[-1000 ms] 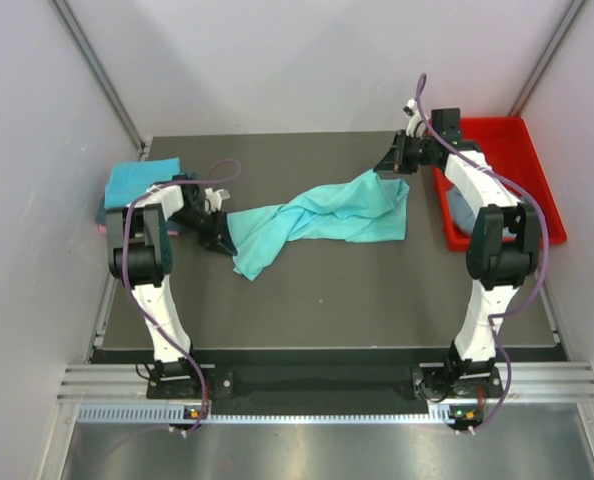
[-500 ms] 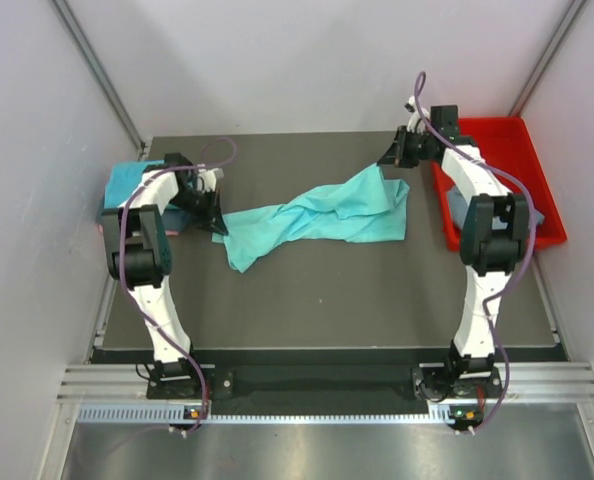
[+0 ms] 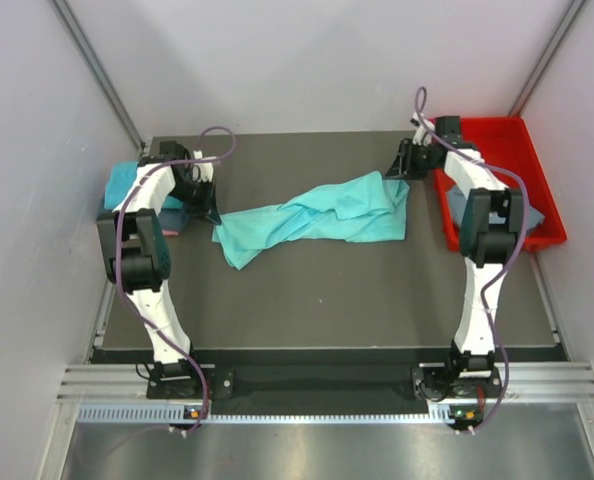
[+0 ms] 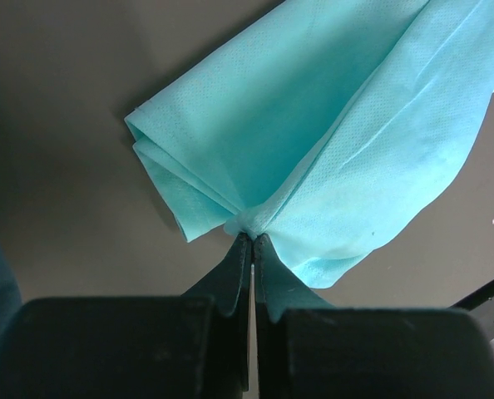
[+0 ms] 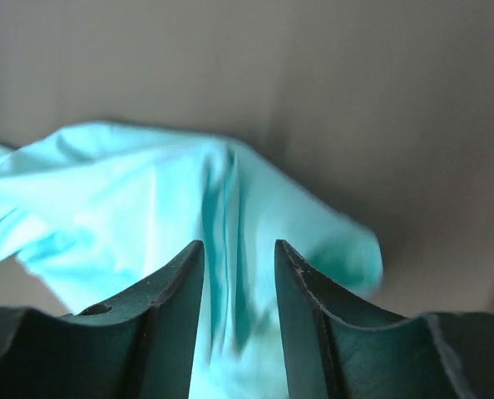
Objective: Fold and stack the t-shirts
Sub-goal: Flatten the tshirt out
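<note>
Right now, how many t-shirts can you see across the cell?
5: a turquoise shirt strung out across the middle, a teal shirt folded at far left over a dark blue one and a pink-red one, and a slate grey-blue shirt in the red tray. More may lie hidden beneath the teal one.

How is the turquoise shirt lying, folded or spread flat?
Neither: the turquoise shirt lies crumpled and twisted lengthwise across the table, with the left gripper pinching one end.
</note>
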